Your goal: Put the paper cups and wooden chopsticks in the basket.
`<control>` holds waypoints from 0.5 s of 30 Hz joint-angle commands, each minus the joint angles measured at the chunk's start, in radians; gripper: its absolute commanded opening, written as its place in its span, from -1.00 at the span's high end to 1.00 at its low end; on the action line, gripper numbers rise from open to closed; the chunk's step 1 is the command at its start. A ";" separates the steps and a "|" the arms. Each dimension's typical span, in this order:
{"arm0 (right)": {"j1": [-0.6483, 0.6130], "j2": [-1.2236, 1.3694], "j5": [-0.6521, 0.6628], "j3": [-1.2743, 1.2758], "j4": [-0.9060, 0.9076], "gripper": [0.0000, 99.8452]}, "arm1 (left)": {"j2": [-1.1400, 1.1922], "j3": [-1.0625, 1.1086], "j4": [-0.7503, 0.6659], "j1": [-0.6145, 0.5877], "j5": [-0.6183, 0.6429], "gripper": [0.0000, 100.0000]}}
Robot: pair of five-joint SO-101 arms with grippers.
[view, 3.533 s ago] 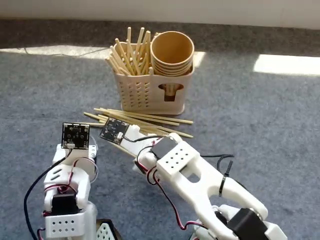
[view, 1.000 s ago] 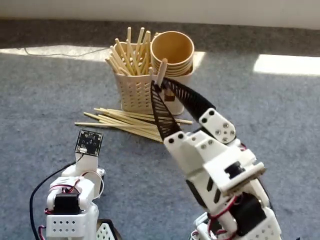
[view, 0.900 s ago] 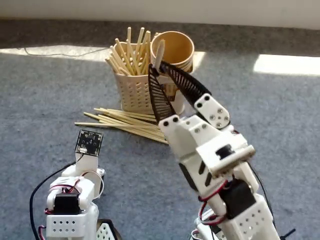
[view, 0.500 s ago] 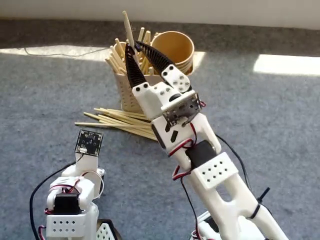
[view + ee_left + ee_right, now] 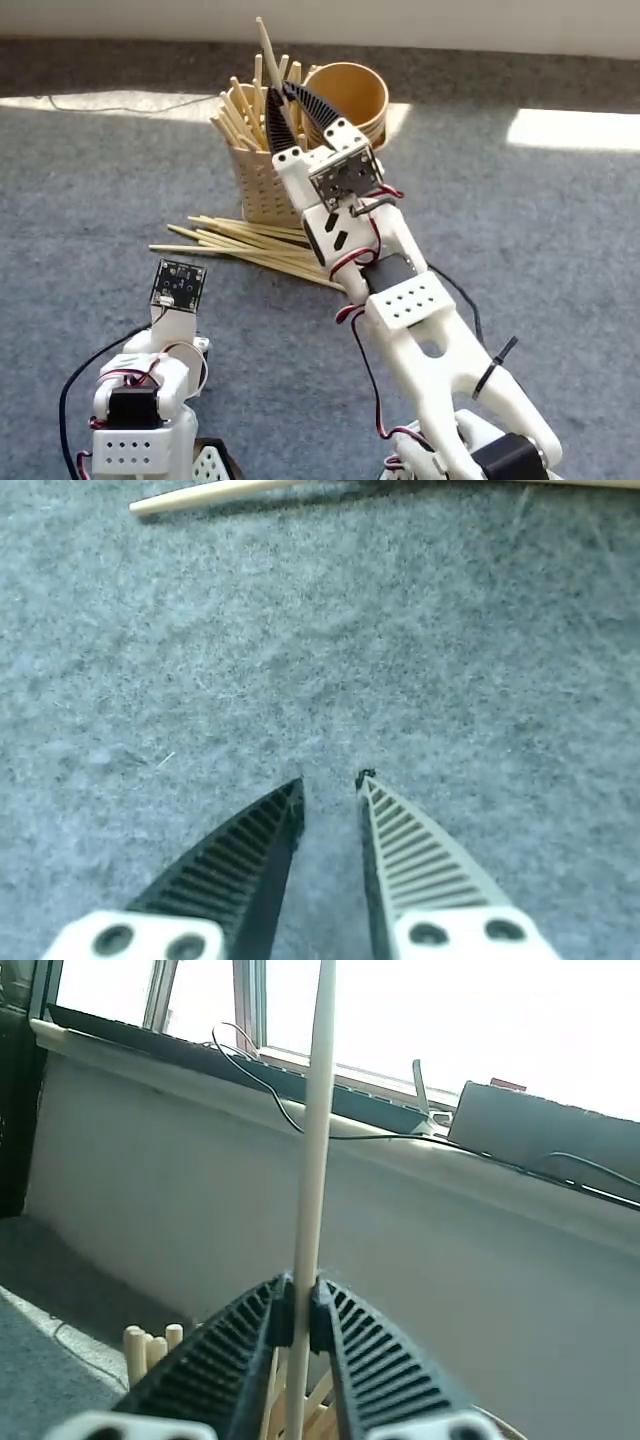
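A white slotted basket (image 5: 262, 186) stands on the grey carpet. Its one side holds several wooden chopsticks (image 5: 245, 112) and its other side a stack of paper cups (image 5: 346, 96). My right gripper (image 5: 279, 93) hovers over the basket's chopstick side, shut on one upright chopstick (image 5: 267, 52). In the right wrist view that chopstick (image 5: 317, 1110) rises between the closed fingers of the right gripper (image 5: 300, 1305), above the stored stick tops (image 5: 150, 1344). Several loose chopsticks (image 5: 250, 248) lie on the carpet in front of the basket. My left gripper (image 5: 330, 778) points down at bare carpet, slightly open, holding nothing.
The left arm's camera module (image 5: 178, 285) sits near the front left, short of the loose pile. One loose chopstick (image 5: 215, 490) lies just beyond the left fingertips. A pale wall (image 5: 150, 1150) and window sill run behind the basket. Open carpet (image 5: 530, 210) stretches to the right.
The right gripper picked one chopstick from the pile, lifted it and carried it over the basket, shifting slightly right in the last half second. The left arm drew back a little, then stayed still.
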 commanded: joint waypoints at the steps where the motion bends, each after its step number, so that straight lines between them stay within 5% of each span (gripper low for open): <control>1: 0.013 -0.008 -0.011 -0.051 -0.019 0.99 | -0.007 0.019 0.003 0.015 -0.006 0.80; 8: 0.007 -0.004 -0.029 -0.051 0.127 0.93 | -0.007 0.019 0.003 0.015 -0.006 0.80; 15: 0.007 -0.012 -0.273 -0.061 0.360 0.64 | -0.007 0.019 0.003 0.015 -0.006 0.80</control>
